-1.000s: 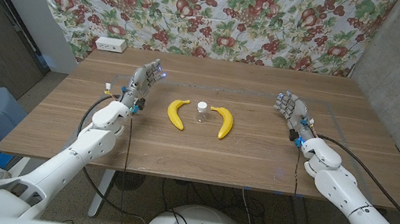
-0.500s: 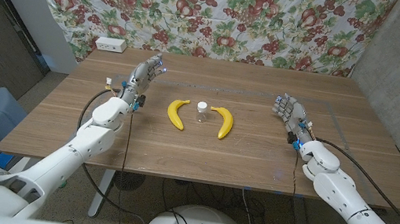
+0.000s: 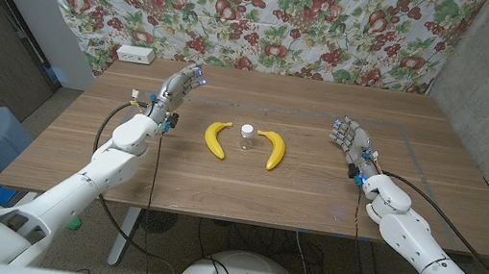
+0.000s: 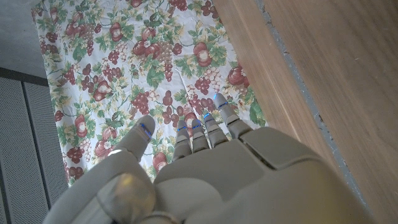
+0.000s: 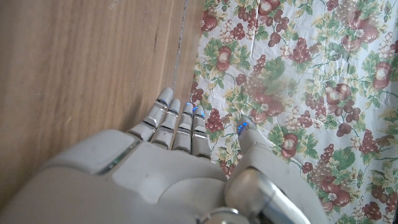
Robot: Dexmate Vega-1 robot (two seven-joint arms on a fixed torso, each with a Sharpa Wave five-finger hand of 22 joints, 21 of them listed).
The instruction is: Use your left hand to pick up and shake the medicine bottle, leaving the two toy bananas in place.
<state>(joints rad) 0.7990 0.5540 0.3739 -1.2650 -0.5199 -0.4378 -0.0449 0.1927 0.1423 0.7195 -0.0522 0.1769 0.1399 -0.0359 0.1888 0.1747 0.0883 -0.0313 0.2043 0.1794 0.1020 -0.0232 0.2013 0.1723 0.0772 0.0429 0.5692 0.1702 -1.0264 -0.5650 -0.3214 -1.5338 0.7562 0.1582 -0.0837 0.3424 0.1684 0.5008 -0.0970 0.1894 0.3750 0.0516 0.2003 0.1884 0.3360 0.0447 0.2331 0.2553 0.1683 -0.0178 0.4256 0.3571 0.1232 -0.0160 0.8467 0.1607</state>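
Wooden table (image 3: 248, 181), clear white-capped medicine bottle (image 3: 247, 135) between curved yellow bananas (image 3: 216, 138), both hands empty, fingers extended.

Fruit-print cloth (image 3: 272, 15) behind wooden table (image 3: 218, 187)

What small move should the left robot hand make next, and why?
Probably it should swing toward the table's middle and come down toward the bottle. The left robot hand is open and holds nothing, well off to the side of the bottle, which stands upright between the two bananas. The gap is narrow, so coming from above seems safest.
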